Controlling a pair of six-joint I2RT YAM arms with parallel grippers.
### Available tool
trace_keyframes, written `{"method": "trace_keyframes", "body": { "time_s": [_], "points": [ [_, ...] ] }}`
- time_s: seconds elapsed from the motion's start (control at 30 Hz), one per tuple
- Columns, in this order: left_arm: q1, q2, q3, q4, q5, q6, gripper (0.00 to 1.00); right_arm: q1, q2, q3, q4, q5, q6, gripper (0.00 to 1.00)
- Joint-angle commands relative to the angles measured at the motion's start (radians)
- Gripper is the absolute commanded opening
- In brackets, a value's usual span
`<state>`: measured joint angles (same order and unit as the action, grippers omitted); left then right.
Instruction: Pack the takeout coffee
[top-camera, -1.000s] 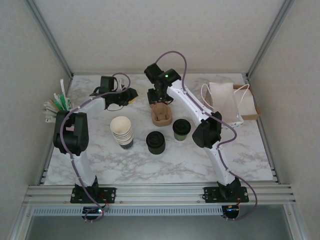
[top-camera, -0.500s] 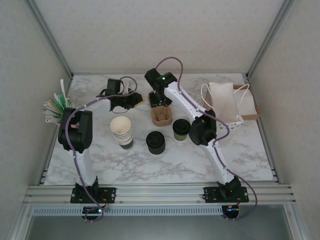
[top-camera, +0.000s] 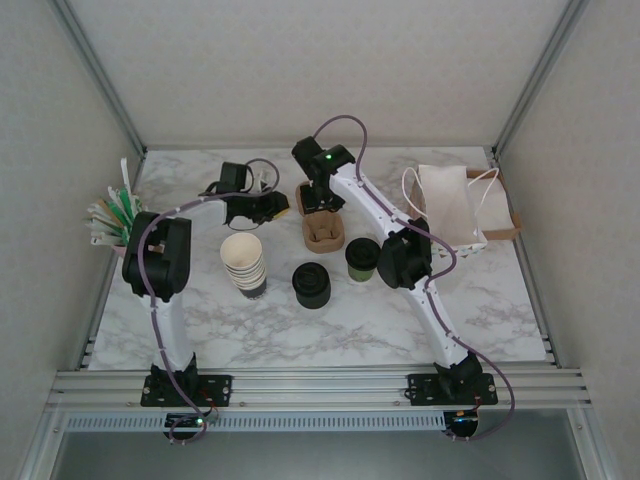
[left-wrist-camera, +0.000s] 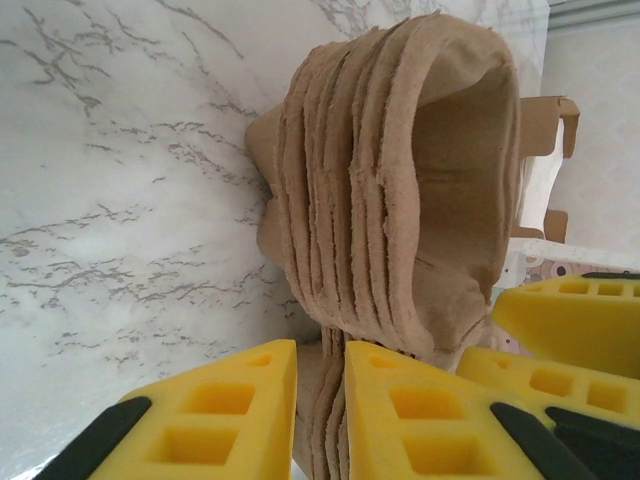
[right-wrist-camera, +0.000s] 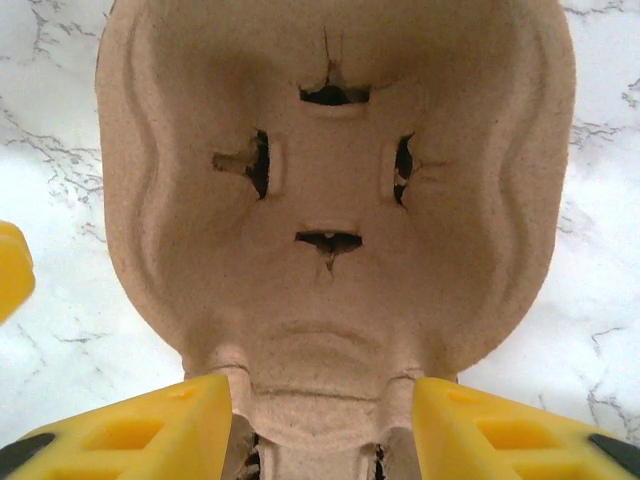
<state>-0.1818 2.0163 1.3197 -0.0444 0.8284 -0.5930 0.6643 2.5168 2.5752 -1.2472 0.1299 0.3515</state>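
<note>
The takeout coffee stands upright on the surface, black lid up and long axis vertical, near the carrier stack. The left wrist view shows the left claw near the stack's layered edge. The right claw straddles its neck, half wide; I cannot tell whether it grips.

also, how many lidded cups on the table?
1: the green cup, right of the black lid stack, near the brown cup carriers. The arms hide some tabletop, so maybe more.

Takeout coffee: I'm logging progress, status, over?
Left gripper near carrier stack; right gripper straddling it, grip unclear. Takeout coffee standing free. Lid stack beside, apart.
</note>
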Motion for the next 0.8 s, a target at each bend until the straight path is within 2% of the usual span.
{"method": "trace_keyframes", "body": {
  "time_s": [0.0, 0.23, 0.47, 0.6, 0.77],
  "points": [
    [-0.012, 0.020, 0.005, 0.015, 0.028, 0.028, 0.20, -0.008, 0.040, 0.042, -0.005, -0.012, 0.002, 0.50],
    [-0.016, 0.031, 0.009, 0.016, 0.033, 0.028, 0.20, -0.010, 0.062, 0.058, -0.006, -0.021, 0.005, 0.47],
    [-0.022, 0.043, 0.011, 0.027, 0.043, 0.023, 0.21, -0.010, 0.062, 0.065, -0.009, -0.025, 0.008, 0.39],
    [-0.021, 0.045, -0.002, 0.072, 0.069, -0.011, 0.26, -0.013, 0.049, 0.064, -0.009, -0.031, 0.011, 0.32],
    [-0.019, 0.050, -0.011, 0.112, 0.087, -0.035, 0.27, -0.018, 0.028, 0.062, -0.010, -0.039, 0.014, 0.26]
  ]
}}
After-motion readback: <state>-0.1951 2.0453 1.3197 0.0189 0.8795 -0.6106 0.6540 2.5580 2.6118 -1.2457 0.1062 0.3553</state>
